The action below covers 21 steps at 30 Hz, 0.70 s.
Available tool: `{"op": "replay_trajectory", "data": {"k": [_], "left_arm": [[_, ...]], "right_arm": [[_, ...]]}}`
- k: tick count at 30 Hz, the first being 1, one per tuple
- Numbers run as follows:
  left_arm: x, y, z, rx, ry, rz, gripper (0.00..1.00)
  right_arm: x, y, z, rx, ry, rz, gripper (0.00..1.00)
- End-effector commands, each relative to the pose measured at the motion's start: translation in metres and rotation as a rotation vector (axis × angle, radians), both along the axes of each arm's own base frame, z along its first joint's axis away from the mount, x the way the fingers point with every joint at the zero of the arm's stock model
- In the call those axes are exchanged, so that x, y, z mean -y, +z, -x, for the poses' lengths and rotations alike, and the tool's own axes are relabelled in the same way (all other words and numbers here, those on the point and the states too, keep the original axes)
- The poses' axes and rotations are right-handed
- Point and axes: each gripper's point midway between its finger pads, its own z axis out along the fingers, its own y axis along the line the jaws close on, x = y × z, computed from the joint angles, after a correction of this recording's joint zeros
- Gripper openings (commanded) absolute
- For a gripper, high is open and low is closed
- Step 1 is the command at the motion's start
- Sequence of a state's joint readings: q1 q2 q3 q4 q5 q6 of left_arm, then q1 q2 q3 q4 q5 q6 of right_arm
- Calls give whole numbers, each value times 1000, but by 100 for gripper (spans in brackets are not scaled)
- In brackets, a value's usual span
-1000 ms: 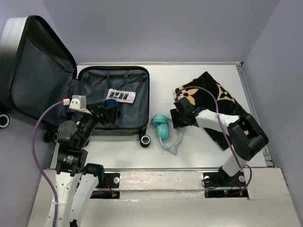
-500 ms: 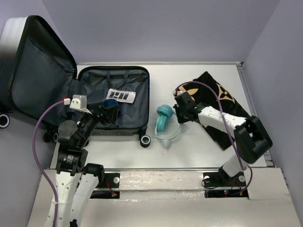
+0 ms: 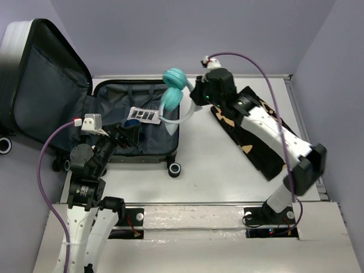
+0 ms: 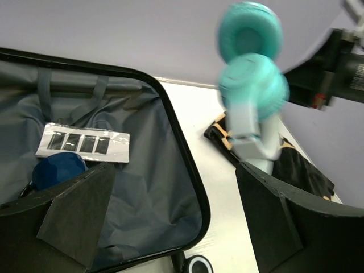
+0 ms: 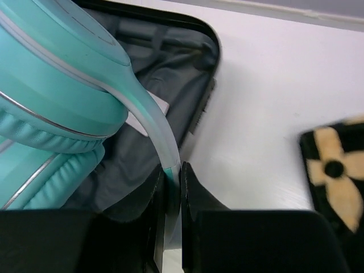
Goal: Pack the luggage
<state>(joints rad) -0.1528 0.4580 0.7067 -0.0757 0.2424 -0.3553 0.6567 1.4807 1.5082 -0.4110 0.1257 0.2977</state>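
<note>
The luggage (image 3: 153, 142) lies open on the left of the table, dark grey lining up, its lid (image 3: 45, 85) leaning back. My right gripper (image 3: 194, 102) is shut on the white headband of teal headphones (image 3: 173, 88), held in the air over the luggage's right rim. In the right wrist view the fingertips (image 5: 172, 173) pinch the band, with the headphones (image 5: 57, 85) hanging above the lining (image 5: 170, 57). My left gripper (image 3: 129, 136) hovers open and empty over the luggage's front part (image 4: 148, 170); from its wrist view the headphones (image 4: 250, 85) show ahead.
A silver packet with black squares (image 3: 145, 115) and a dark blue round object (image 3: 132, 122) lie inside the luggage. A black cloth with tan flowers (image 3: 256, 131) lies on the table's right side under the right arm. A luggage wheel (image 3: 174, 169) sticks out near the front.
My right gripper shut on the headband and lifted the headphones off the table, carrying them up and left to the luggage's right rim. The left arm stayed still.
</note>
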Motion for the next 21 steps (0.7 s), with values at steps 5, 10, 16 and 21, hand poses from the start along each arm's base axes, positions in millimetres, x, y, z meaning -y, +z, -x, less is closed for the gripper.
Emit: {"op": "replay_trajectory", "data": {"k": [5,10,16,21], "left_arm": [[-10,7,-7,10,58,24,99],[-7,6,-6,11,44,21,99],[0,7,-4,19,-3,18,99],[7,3,-7,12,-41,14,99]], "right_arm": [[-157,-2,-82,-23,144,-197,7],[-183,-18,-100,-53,140,-214,49],[-91,14,-93,16,-1,-137,79],[26,-77,-75,-121,-196,24,58]]}}
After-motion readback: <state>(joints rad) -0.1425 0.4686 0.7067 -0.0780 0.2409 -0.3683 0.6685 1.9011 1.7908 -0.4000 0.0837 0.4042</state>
